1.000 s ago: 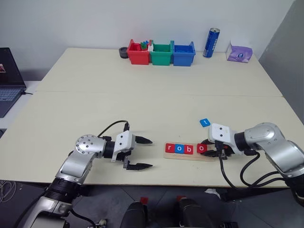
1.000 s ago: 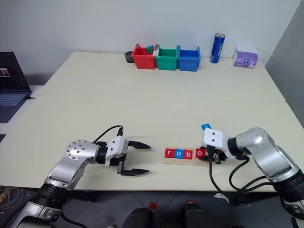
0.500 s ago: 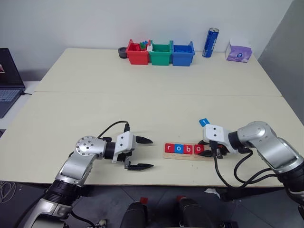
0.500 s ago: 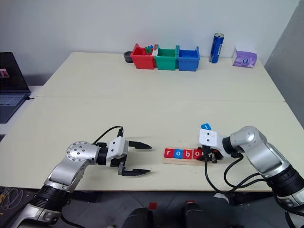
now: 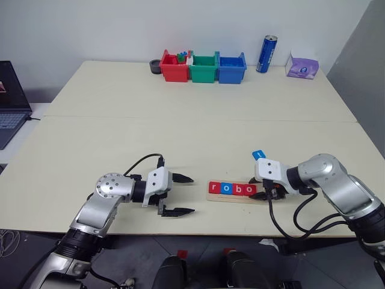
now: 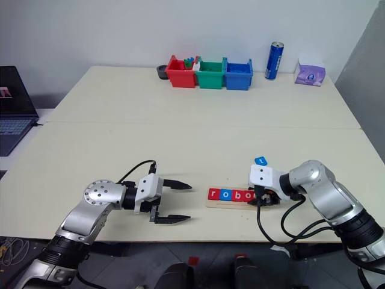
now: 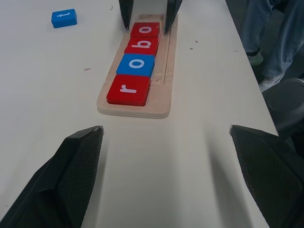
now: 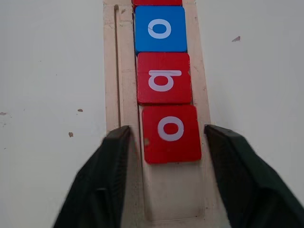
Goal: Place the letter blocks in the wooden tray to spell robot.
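Note:
The wooden tray (image 5: pixel 232 199) lies near the table's front edge, right of centre. Four letter blocks sit in it in a row: red r (image 7: pixel 128 90), blue o (image 7: pixel 137 64), red b (image 8: pixel 164 78) and red o (image 8: pixel 171 133). The blue t block (image 5: pixel 258 155) lies on the table just behind the tray's right end. My right gripper (image 8: pixel 167 130) is open, one finger on each side of the red o with a gap on both sides. My left gripper (image 5: pixel 186 194) is open and empty, pointing at the tray's left end from a short way off.
Red (image 5: pixel 175 67), green (image 5: pixel 204 67) and blue (image 5: pixel 232 67) bins stand in a row at the back of the table. A blue can (image 5: pixel 267 54) and a purple pack (image 5: pixel 302 66) stand right of them. A laptop (image 5: pixel 9 102) sits at far left. A person's legs (image 7: pixel 270 38) stand past the table edge.
My right gripper's fingers have spread away from the red o, which now lies in the tray. The left arm has not moved.

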You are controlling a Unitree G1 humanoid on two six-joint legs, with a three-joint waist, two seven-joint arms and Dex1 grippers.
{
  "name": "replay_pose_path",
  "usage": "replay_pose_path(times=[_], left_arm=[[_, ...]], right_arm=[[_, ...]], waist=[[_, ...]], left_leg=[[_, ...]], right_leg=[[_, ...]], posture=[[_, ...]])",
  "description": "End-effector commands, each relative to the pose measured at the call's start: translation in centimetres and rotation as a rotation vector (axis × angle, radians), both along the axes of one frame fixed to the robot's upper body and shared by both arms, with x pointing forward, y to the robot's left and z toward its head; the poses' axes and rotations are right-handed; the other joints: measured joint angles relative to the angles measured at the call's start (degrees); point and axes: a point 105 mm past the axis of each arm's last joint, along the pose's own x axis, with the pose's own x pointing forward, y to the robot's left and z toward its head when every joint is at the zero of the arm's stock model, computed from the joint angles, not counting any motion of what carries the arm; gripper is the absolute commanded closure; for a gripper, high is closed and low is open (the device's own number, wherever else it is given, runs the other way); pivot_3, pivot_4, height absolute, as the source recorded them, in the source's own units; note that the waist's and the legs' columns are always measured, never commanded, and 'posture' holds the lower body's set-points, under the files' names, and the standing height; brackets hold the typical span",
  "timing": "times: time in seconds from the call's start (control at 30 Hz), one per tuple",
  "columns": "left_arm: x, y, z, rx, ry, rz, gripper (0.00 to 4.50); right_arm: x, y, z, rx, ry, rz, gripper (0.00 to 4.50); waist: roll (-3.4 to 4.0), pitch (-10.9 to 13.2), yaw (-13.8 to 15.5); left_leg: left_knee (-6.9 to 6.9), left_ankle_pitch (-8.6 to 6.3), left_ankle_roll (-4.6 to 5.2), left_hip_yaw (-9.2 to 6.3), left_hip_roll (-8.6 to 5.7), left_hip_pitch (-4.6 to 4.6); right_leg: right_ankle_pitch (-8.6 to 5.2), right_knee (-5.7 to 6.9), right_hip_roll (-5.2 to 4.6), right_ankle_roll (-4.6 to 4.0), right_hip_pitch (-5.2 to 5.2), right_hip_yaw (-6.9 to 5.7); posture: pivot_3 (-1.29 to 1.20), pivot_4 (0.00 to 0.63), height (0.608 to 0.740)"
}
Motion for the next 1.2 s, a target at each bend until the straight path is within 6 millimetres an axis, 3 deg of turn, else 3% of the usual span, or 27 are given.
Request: replay_pose_path(times=[0.03, 0.1, 0.37, 0.63, 0.77, 1.03, 1.2], left_arm=[[0.0, 0.0, 0.6, -0.005, -0.036, -0.007, 0.00], [0.0, 0.0, 0.5, -0.005, -0.036, -0.007, 0.00], [0.0, 0.2, 0.4, -0.004, -0.037, -0.002, 0.00], [0.1, 0.2, 0.4, -0.004, -0.039, -0.005, 0.00], [0.2, 0.0, 0.6, -0.005, -0.042, -0.009, 0.00], [0.3, 0.0, 1.0, -0.039, -0.023, 0.017, 0.00], [0.3, 0.1, 1.2, -0.055, -0.004, 0.032, 0.00]], right_arm=[[0.3, 0.2, 1.1, 0.001, -0.047, 0.021, 0.61], [0.4, 0.3, 1.3, 0.007, -0.054, 0.018, 0.05], [-0.2, 0.0, 3.5, 0.086, -0.075, -0.030, 0.05], [-0.6, -1.8, 3.8, 0.092, -0.110, -0.136, 0.05], [0.5, -2.5, 3.6, 0.099, -0.175, -0.218, 0.05], [4.5, -3.0, 3.6, 0.349, -0.229, -0.606, 0.05], [6.2, -2.8, 3.1, 0.433, -0.259, -0.756, 0.05]], waist=[[0.00, 0.0, 0.0], [0.00, 0.0, 0.0], [0.00, 0.0, 0.0], [0.00, 0.0, 0.1], [0.00, 0.0, 0.0], [-0.01, 0.0, -0.1], [0.00, 0.0, -0.1]], left_leg=[[0.00, 0.00, 0.00, 0.00, 0.00, 0.00], [0.00, 0.00, 0.00, 0.00, 0.00, 0.00], [0.00, 0.00, 0.00, -0.03, 0.00, -0.01], [0.00, 0.00, 0.00, -0.01, -0.01, -0.03], [0.00, 0.00, 0.00, 0.00, 0.00, -0.02], [-0.01, 0.00, 0.00, 0.00, 0.00, -0.02], [-0.02, 0.00, 0.00, 0.01, -0.01, -0.03]], right_leg=[[0.00, 0.00, 0.00, 0.00, 0.00, 0.01], [0.00, 0.00, 0.00, 0.00, 0.00, 0.01], [0.00, 0.00, 0.00, 0.00, 0.00, -0.01], [0.00, 0.00, -0.01, 0.01, 0.00, -0.02], [-0.02, 0.00, 0.00, 0.03, 0.00, -0.02], [0.01, 0.01, 0.02, -0.01, 0.00, 0.00], [0.01, 0.02, 0.02, -0.02, -0.01, 0.02]], posture=[[0.00, 0.150, 0.740], [0.00, 0.150, 0.740], [0.00, 0.150, 0.740], [0.00, 0.150, 0.740], [0.00, 0.150, 0.740], [0.00, 0.150, 0.740], [0.00, 0.150, 0.740]])
